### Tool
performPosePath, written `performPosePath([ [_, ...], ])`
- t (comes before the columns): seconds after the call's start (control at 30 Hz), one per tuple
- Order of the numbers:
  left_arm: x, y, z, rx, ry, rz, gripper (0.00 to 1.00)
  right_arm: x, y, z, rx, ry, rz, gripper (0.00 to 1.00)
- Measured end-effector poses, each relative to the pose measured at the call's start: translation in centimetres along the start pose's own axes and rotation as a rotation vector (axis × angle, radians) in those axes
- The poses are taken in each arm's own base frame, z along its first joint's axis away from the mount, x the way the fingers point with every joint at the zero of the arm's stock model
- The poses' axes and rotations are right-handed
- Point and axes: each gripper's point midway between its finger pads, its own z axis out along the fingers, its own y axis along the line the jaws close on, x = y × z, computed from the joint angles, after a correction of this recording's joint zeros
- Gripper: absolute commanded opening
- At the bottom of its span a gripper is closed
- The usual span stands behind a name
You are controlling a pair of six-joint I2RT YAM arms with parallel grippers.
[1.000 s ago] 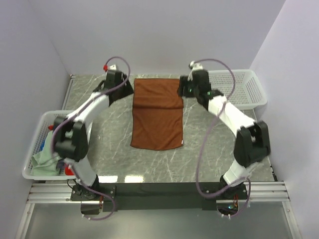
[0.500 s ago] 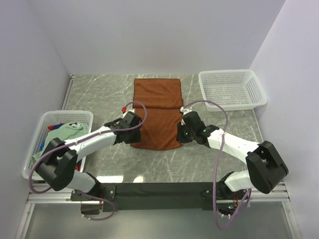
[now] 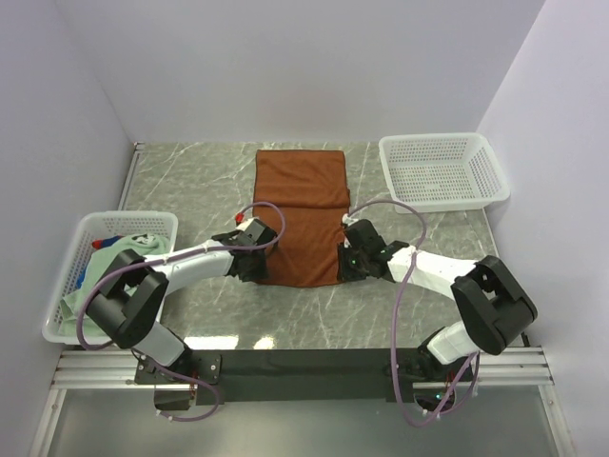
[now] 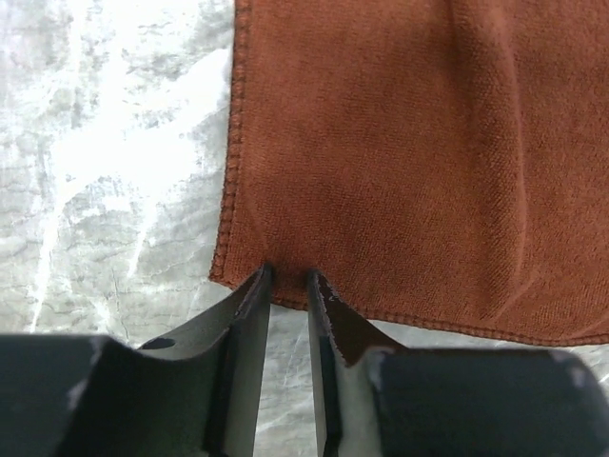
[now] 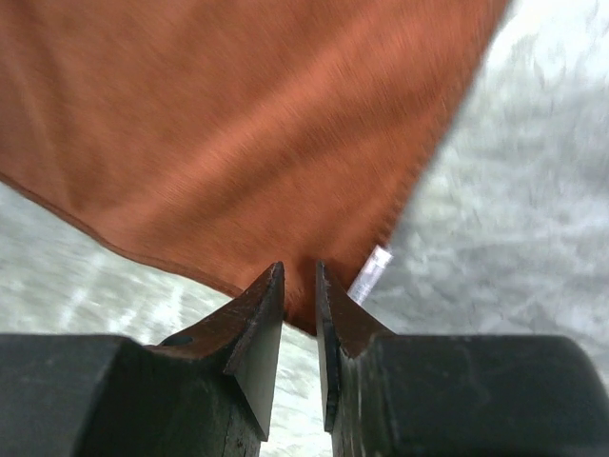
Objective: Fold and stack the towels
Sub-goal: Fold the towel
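A rust-brown towel [image 3: 301, 205] lies flat in the middle of the table, long side running away from me. My left gripper [image 3: 257, 269] is at its near left corner. In the left wrist view the left gripper [image 4: 287, 276] is still closing on the hem of the towel [image 4: 400, 143], and the cloth puckers between the tips. My right gripper [image 3: 344, 267] is at the near right corner. In the right wrist view the right gripper [image 5: 300, 268] pinches that corner of the towel [image 5: 238, 124] beside a white label [image 5: 369, 274]. Other towels, mint-green [image 3: 88, 303] among them, lie in the left basket.
A white mesh basket [image 3: 128, 217] holding towels stands at the left table edge. Another white mesh basket [image 3: 440, 204] stands at the back right with nothing in it. Walls close in behind and on both sides.
Both arms have swung from the towel's far end down to its near corners. Both pairs of jaws have narrowed onto the hem there. The towel has stayed flat.
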Motion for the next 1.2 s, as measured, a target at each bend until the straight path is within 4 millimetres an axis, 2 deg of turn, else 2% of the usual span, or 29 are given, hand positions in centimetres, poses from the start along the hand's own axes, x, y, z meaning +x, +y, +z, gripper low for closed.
performPosePath([
  [0.1,0.3,0.2,-0.1,-0.001,0.002,-0.024,0.26,1.2,-0.6,0.1,0.017,0.03,0.01,0.27],
  [0.43,2.9,1.9,-1.5,-0.007,0.058,-0.107,0.27,1.5,-0.6,0.1,0.017,0.028,0.051,0.27],
  [0.67,3.3,2.0,-1.7,-0.004,0.074,-0.128,0.36,3.0,-0.7,-0.9,0.008,0.05,0.095,0.27],
  [0.93,3.8,1.8,-2.0,0.009,0.101,-0.13,0.4,5.0,-1.0,-2.1,0.01,0.091,0.146,0.28],
  [1.03,4.5,2.3,-2.5,0.0,0.125,-0.126,0.42,5.7,-1.4,-2.7,0.024,0.106,0.153,0.28],
  [1.2,5.6,3.7,-3.8,-0.035,0.163,-0.114,0.53,6.3,-1.9,-4.1,0.051,0.12,0.15,0.32],
])
